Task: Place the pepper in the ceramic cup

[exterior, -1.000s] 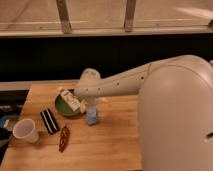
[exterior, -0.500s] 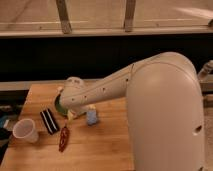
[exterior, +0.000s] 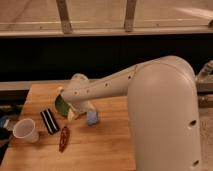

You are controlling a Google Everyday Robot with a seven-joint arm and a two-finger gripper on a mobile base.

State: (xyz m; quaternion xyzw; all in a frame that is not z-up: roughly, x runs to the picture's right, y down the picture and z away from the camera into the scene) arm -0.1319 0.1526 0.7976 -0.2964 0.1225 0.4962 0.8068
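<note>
Arm has swung left and dropped over the last second. The gripper (exterior: 73, 114) now hangs just up and right of the pepper (exterior: 64, 138), near it but not touching. Jaws are spread wide with nothing in them (the fingers partly blend into the arm, so the gap is hard to read). The pepper lies flat on the wooden table (exterior: 110, 147), same spot as before, untouched. My read: it's still the approach, the reach is nearly lined up and no grasp has begun. It likely needs a short drop further toward the pepper.

The ceramic cup (exterior: 26, 130) stands upright left of the pepper, apart from it, mouth up, not moved. A striped block (exterior: 49, 121) lies up-left of the pepper, roughly between pepper and cup. It sits on the carry path but low, so a lift should probably clear it. A green bowl (exterior: 61, 104) sits beyond the pepper, half hidden behind the wrist. A small blue object (exterior: 92, 118) sits right of the pepper, just beside the gripper, and could get nudged.
</note>
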